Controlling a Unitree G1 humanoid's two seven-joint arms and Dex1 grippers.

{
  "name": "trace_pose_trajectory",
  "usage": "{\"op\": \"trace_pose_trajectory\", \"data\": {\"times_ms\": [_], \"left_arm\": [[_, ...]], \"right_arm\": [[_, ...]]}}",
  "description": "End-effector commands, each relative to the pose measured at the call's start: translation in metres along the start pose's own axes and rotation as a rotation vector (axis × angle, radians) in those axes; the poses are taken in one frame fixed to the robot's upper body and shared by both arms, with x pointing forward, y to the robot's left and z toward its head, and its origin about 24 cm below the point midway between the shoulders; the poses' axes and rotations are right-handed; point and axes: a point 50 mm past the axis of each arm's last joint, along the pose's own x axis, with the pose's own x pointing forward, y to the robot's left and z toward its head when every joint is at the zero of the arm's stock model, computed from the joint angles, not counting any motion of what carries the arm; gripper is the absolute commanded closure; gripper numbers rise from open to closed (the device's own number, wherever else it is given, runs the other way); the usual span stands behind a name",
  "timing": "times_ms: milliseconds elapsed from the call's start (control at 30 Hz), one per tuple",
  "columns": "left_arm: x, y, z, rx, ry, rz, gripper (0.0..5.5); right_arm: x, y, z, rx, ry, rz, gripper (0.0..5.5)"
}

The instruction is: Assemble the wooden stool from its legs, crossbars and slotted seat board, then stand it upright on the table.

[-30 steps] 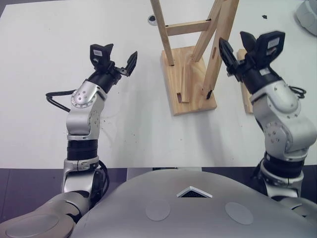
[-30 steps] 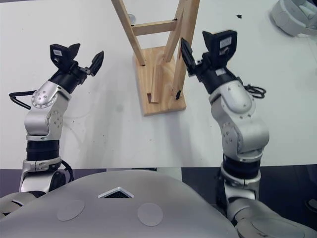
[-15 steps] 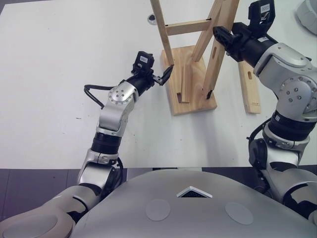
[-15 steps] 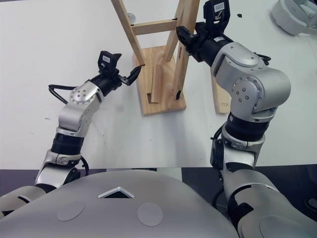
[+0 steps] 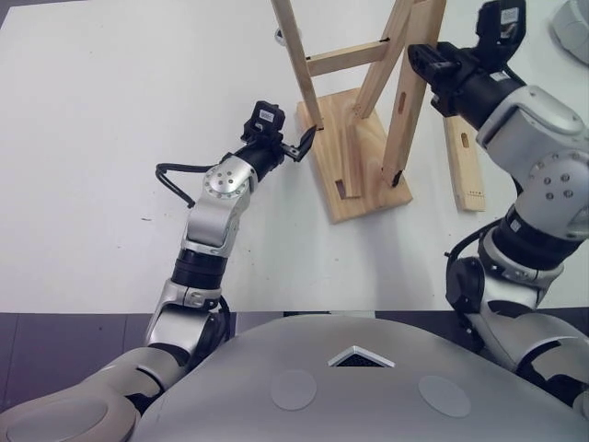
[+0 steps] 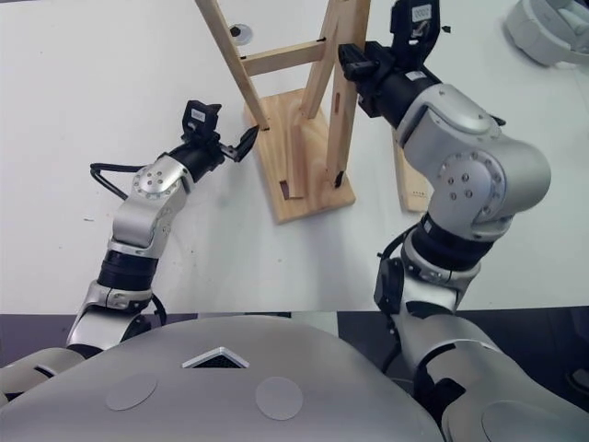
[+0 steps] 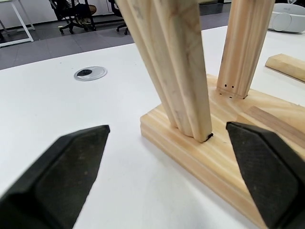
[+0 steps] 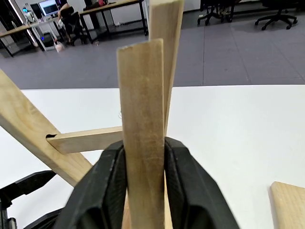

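The slotted seat board [image 5: 366, 184] lies flat on the white table with legs standing up out of it. A crossbar [image 5: 345, 57] joins the left leg [image 5: 296, 64] to the right legs [image 5: 405, 110]. My left gripper [image 5: 293, 145] is open, low at the board's left edge, its fingers either side of the left leg's foot [image 7: 193, 109]. My right gripper [image 5: 428, 66] is shut on a right leg high up, and its pads [image 8: 112, 176] clamp the leg [image 8: 142, 109].
A loose wooden piece [image 5: 463, 161] lies on the table right of the board. A round cable grommet [image 6: 241, 31] sits behind the left leg. A white device [image 6: 550, 32] is at the far right corner. Bare table spreads to the left and front.
The left arm came in from beside the stool. The right gripper has shut on a right leg, the left has come to the left leg's foot, and the board has turned slightly on the table.
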Motion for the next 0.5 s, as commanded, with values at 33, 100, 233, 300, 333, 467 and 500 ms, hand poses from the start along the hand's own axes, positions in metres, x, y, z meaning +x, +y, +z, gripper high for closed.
{"op": "trace_pose_trajectory", "data": {"times_ms": [33,100,233,300,333,467,500], "left_arm": [[0.006,-0.001,0.002,0.016,0.010,-0.002,0.99],[0.010,0.000,0.001,0.016,0.035,0.007,0.99],[0.017,0.008,-0.005,0.020,0.109,0.026,0.99],[0.020,0.016,-0.009,0.033,0.149,0.036,0.99],[0.021,0.019,-0.010,0.047,0.168,0.035,0.99],[0.027,0.028,-0.011,0.084,0.205,0.017,0.99],[0.028,0.030,-0.010,0.086,0.207,0.013,0.99]], "right_arm": [[-0.024,0.004,0.000,-0.002,-0.204,-0.006,4.45],[-0.032,0.005,0.000,-0.029,-0.292,-0.009,4.45],[-0.043,0.007,-0.011,-0.047,-0.431,-0.009,4.45],[-0.047,0.012,-0.009,-0.094,-0.506,0.000,4.45],[-0.048,0.014,-0.006,-0.111,-0.542,-0.001,4.45],[-0.051,0.013,-0.021,-0.144,-0.559,-0.039,4.45],[-0.052,0.013,-0.025,-0.142,-0.556,-0.042,4.45]]}}
